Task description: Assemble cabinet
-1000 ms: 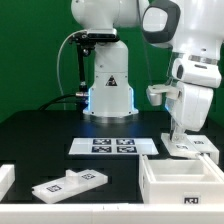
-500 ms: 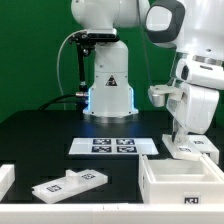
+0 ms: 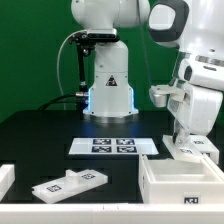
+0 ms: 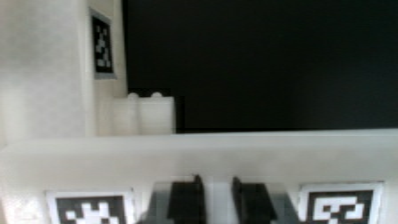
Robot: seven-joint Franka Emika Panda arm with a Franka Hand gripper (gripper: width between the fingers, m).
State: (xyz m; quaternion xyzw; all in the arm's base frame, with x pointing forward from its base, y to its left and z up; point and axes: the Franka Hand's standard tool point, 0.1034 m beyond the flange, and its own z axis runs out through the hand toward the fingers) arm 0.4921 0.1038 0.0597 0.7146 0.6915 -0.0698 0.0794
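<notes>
Spreading beneath everything is the black table [image 3: 40,140], and the white Panda arm [image 3: 200,90] reaches down over it at the exterior view's right. The cabinet is not yet built and lies in loose parts. Its largest part, the open cabinet box [image 3: 185,196], sits just in front of and below the gripper [image 3: 182,138]. The marker board [image 3: 82,147] lies flat, off to the gripper's side toward the exterior view's left. Directly under the gripper lies a tagged panel [image 3: 197,149], and the fingertips reach down to it. A second panel [image 3: 68,183] rests well away from the gripper, and a white block [image 3: 5,180] sits farther still. In the blurred wrist view the dark fingers [image 4: 175,200] stand close together over the panel, and they pinch it.
</notes>
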